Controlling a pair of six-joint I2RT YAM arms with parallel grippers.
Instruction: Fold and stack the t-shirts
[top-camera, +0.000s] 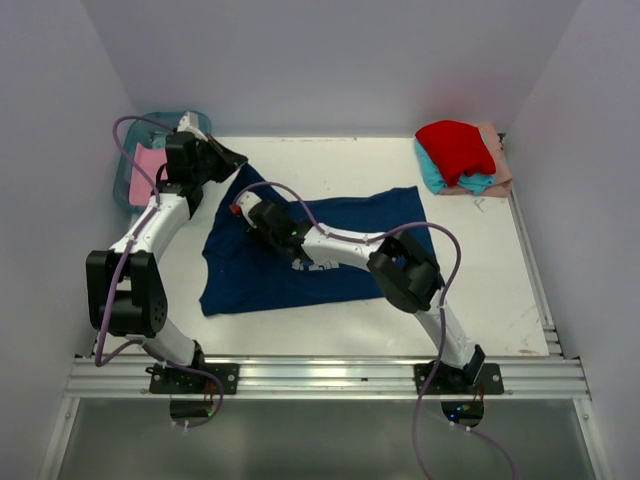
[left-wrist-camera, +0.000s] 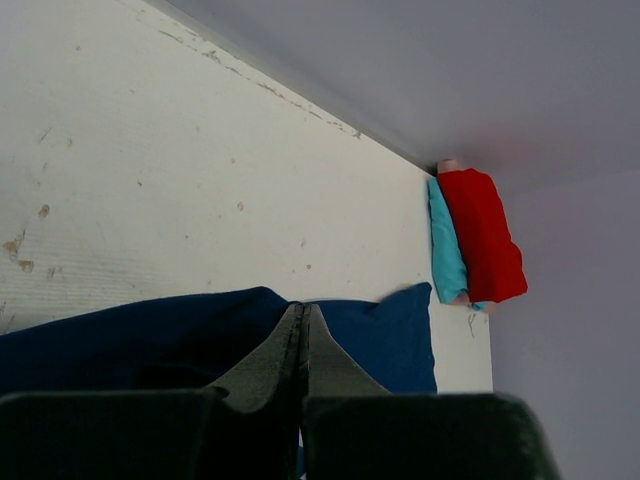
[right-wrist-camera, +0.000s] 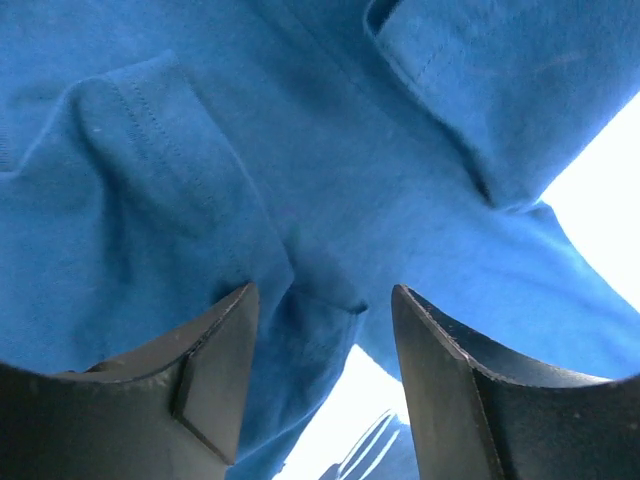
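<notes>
Two grippers at the navy t-shirt's (top-camera: 250, 280) far-left end — my right gripper (right-wrist-camera: 322, 340) spread wide, cloth bunched directly beneath its fingers; my left gripper (left-wrist-camera: 303, 335) closed and raised high above the same edge, cloth pinched or not I cannot tell. Shirt lies mid-table, long axis left to right; folded stack (top-camera: 460, 155) far right.

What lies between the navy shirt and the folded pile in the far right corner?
Nothing: between the navy shirt and the folded pile the table is bare, as the top view shows.
</notes>
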